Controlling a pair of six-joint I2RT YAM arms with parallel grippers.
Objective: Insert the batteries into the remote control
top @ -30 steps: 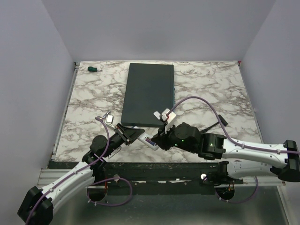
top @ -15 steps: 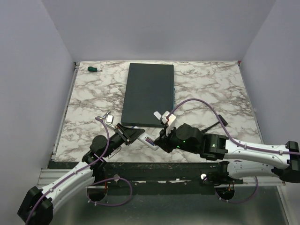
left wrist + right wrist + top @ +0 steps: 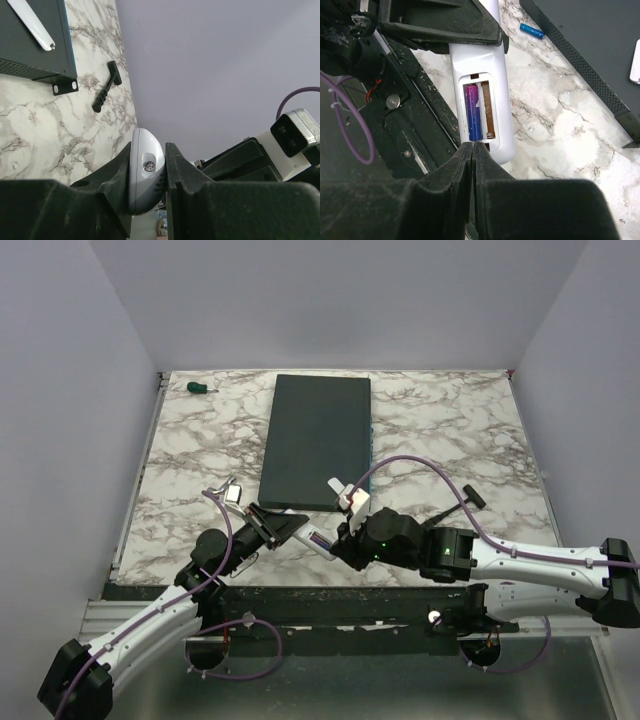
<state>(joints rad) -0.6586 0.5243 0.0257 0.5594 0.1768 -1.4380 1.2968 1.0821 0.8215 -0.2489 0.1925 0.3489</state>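
Left gripper (image 3: 283, 528) is clamping down on one end of the white remote control (image 3: 501, 95), holding it out near the front edge of the marble table (image 3: 450, 430) with the open battery bay showing. The purple-blue battery (image 3: 474, 119) is sitting in one slot of the bay, and the slot right beside it is just showing bare brownish metal.

Right gripper (image 3: 472, 152) is hanging at the other end of the remote with its jaws pressed together and nothing between them. The tip is sitting right at the bay end, just past the battery. Honestly can't tell if it's actually touching the plastic.

The blue battery (image 3: 532, 31) is lying on the marble just beside the edge of the dark grey slab (image 3: 315, 440), well apart from the remote. A black T-shaped tool (image 3: 106, 87) is lying off to the right of the slab, and a green-handled screwdriver (image 3: 201, 388) is sitting in the far left corner.
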